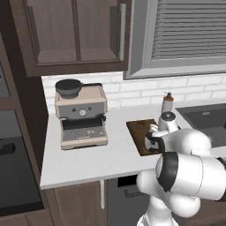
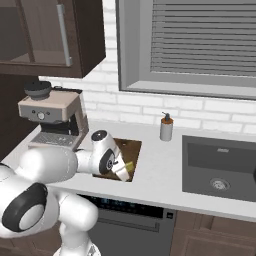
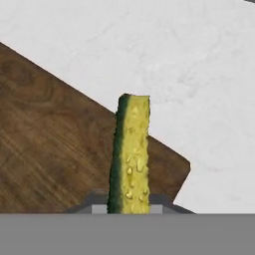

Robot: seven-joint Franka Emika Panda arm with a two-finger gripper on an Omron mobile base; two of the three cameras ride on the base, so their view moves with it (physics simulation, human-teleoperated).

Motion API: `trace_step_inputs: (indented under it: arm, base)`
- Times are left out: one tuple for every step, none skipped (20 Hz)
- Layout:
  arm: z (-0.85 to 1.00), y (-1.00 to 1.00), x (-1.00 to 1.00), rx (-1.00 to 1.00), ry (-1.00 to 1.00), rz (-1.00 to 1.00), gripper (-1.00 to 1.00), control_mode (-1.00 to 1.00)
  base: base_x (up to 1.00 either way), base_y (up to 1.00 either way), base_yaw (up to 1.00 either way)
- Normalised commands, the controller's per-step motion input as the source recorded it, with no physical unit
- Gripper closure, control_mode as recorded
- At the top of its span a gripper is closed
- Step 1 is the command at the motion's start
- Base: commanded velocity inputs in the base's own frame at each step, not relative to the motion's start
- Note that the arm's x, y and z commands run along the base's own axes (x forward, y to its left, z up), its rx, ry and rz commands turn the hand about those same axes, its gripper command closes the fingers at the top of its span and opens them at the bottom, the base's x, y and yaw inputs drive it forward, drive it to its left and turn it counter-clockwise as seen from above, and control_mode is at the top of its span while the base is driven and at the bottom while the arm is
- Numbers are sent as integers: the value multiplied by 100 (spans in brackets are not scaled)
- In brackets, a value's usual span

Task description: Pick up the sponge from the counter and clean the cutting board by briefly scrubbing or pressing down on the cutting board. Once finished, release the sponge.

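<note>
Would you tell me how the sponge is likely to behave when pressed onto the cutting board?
The sponge looks porous, so probably soft and light; it should squash against the cutting board. Held edge-on in the gripper, it may bend sideways.

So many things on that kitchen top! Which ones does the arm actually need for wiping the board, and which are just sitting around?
Needed for the job:
- yellow-green sponge with dark green scrub layer, clamped in the gripper
- dark brown wooden cutting board
- white counter

Just sitting around:
- beige coffee machine
- small soap bottle
- dark sink basin
</note>
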Motion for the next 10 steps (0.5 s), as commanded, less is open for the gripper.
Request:
trace_step_inputs:
  arm:
    - [0,-27,0,0,0,-3,100,-100]
    - [0,0,13,0,0,-4,100,-100]
    - [0,0,39,0,0,-4,100,-100]
    - [0,0,54,0,0,-4,100,-100]
    - [0,10,59,0,0,-5,100,-100]
    - [0,14,63,0,0,-5,100,-100]
    - [0,16,66,0,0,-5,100,-100]
    - [0,16,66,0,0,-5,100,-100]
    - [0,16,67,0,0,-5,100,-100]
    - [0,13,65,0,0,-5,100,-100]
  base:
    - [0,0,0]
    - [0,0,0]
    - [0,0,0]
    - [0,0,0]
    - [0,0,0]
    - [0,0,0]
    - [0,0,0]
    - [0,0,0]
    - [0,0,0]
    - [0,0,0]
